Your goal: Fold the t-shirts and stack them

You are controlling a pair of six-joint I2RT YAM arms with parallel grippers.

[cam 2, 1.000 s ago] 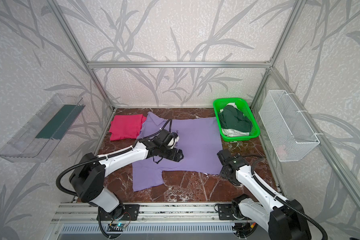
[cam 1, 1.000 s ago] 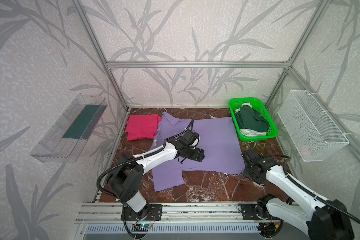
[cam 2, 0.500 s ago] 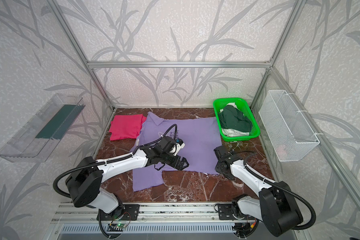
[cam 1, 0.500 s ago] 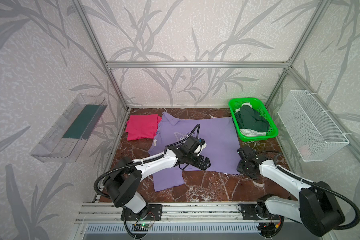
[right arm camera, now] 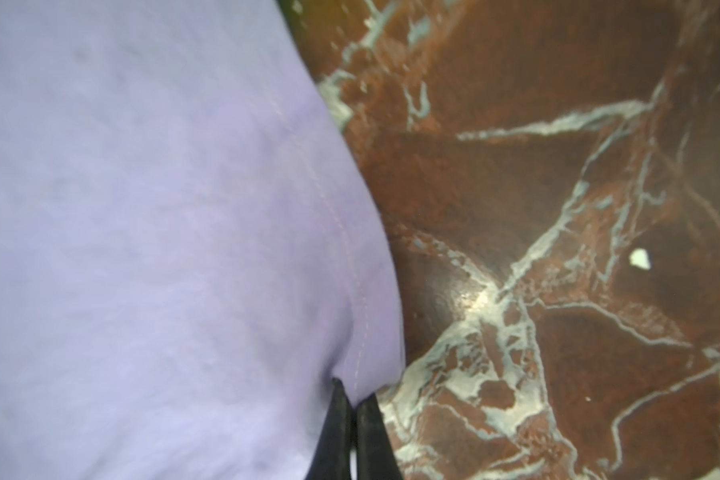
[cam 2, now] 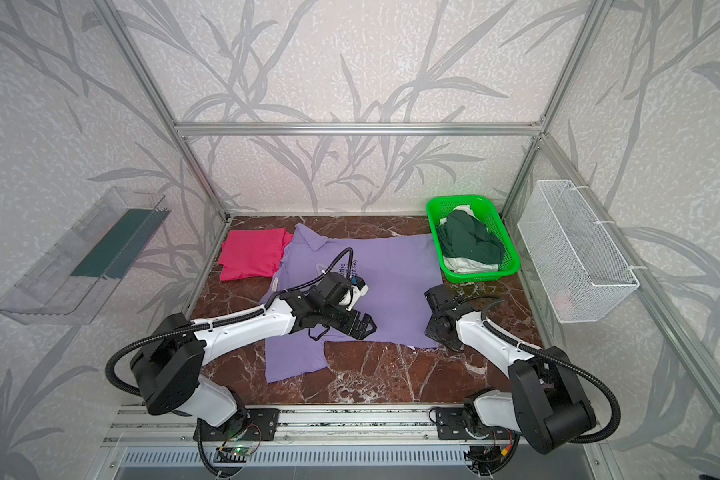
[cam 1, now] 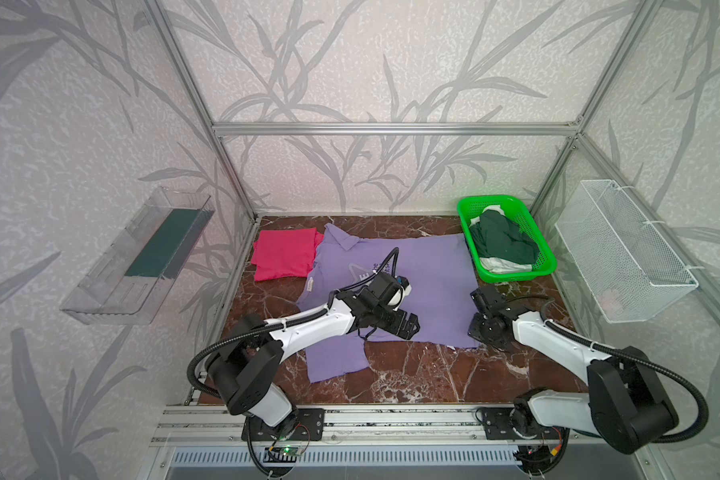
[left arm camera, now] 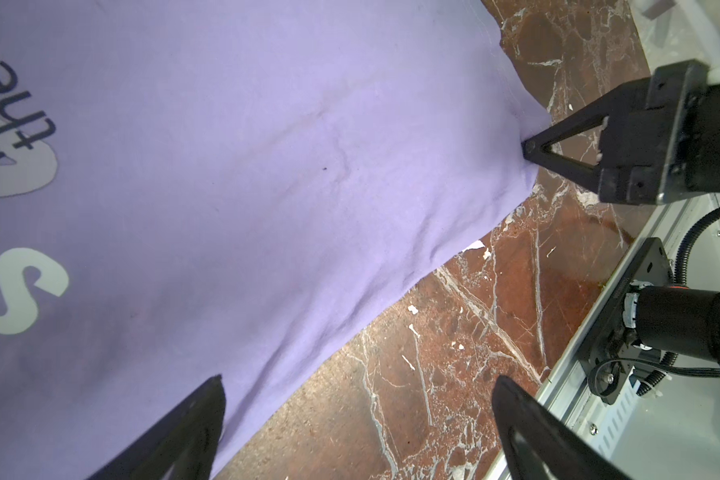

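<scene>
Along the front edge the bare tabletop (cam 1: 412,374) was free for passing. The lavender t-shirt (cam 1: 433,282) covered the middle. The green basket (cam 1: 520,275) blocked the back right corner, the magenta t-shirt (cam 1: 283,257) the back left. The right claw (right arm camera: 354,395), pinching the lavender hem, stood near the right edge.

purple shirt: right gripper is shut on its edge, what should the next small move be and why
Probably lower the left gripper and close it on the near edge of the purple shirt. The right gripper is shut on the hem, while the left is open, one finger over cloth and one over the table. Both holds look needed to fold.
</scene>
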